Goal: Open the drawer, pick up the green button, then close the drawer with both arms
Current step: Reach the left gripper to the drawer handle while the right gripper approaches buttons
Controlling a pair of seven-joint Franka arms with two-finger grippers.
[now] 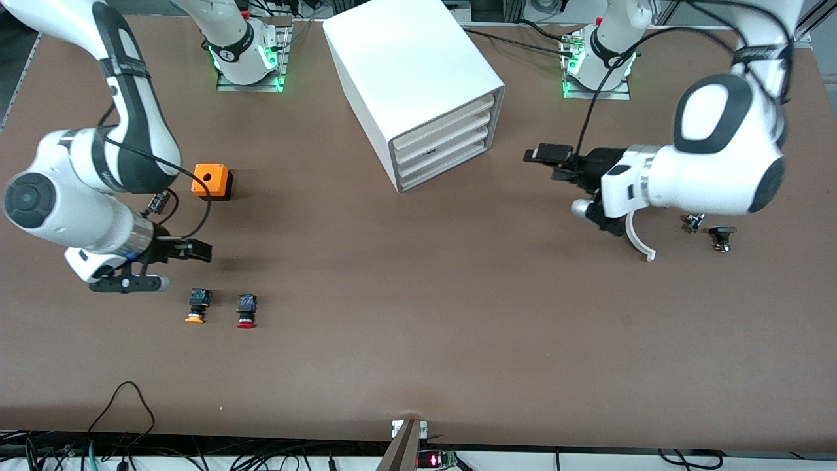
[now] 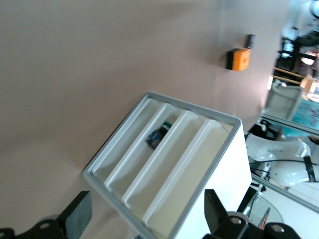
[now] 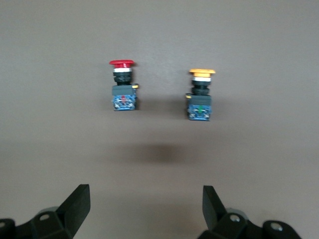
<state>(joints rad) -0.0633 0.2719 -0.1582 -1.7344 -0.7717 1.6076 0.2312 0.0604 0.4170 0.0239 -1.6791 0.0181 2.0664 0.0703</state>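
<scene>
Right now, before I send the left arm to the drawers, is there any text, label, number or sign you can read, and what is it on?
None can be read.
Red-capped button: a mark on its blue back end, too small to read.
Yellow-capped button: a small green mark on its blue back end, not readable.
Cabinet, orange box: no lettering visible.

Robotics lab: bolted arm bases (image 1: 248, 62), brown test table (image 1: 418, 340), trailing cables (image 1: 124, 425).

Green button (image 2: 158, 135) half-hidden inside the cabinet's (image 2: 169, 164) second slot (cap barely showing), cabinet corner cropped.
</scene>
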